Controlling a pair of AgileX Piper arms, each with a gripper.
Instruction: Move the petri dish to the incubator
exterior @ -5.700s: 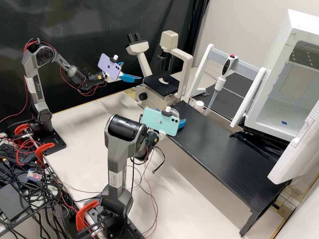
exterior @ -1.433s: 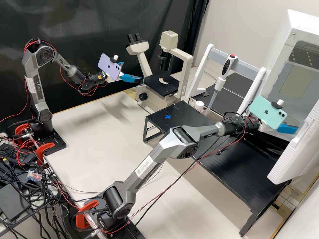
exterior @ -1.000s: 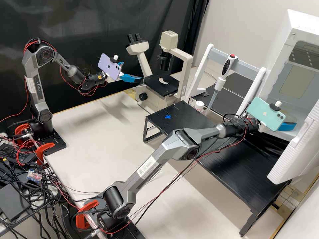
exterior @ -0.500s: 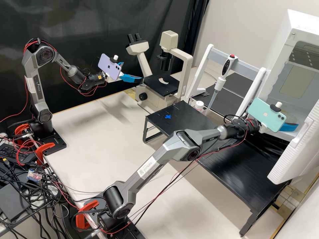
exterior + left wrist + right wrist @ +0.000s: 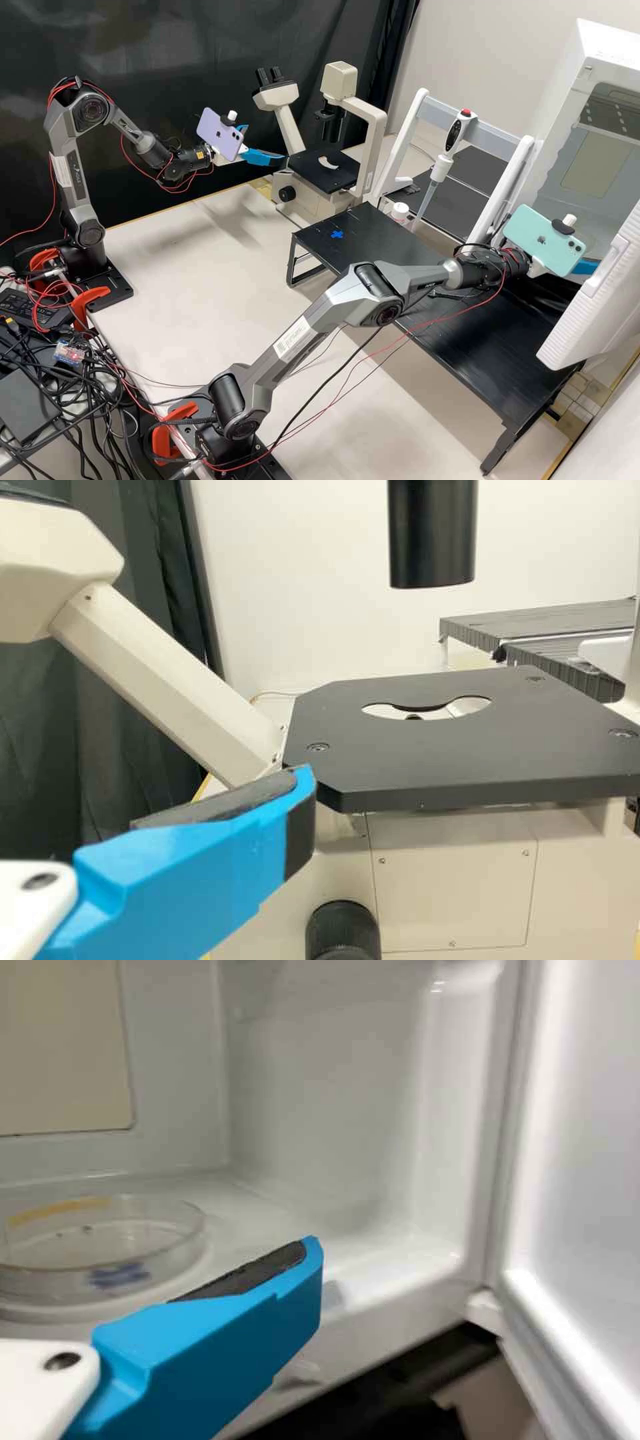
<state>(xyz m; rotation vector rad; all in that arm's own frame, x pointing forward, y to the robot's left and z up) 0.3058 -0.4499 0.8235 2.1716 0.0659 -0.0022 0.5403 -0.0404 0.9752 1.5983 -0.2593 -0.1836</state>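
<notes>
At the incubator [image 5: 565, 110] mouth: petri dish [image 5: 165, 1260] down, right claw [image 5: 587, 267] off

High: right claw just shifted toward 4–5 o'clock. Left claw [image 5: 264, 143] at 11 o'clock, spread, empty.
Left wrist: beside microscope stage [image 5: 400, 755].
Right wrist: petri dish flat on incubator floor [image 5: 270, 1205], blue finger [image 5: 230, 1345] near it. I read wide open, nothing held: placed, just clear out.

Left gripper [image 5: 265, 145] and right gripper [image 5: 587, 267] have parted fingers [image 5: 225, 1345], right arm [image 5: 303, 330] outstretched.
</notes>
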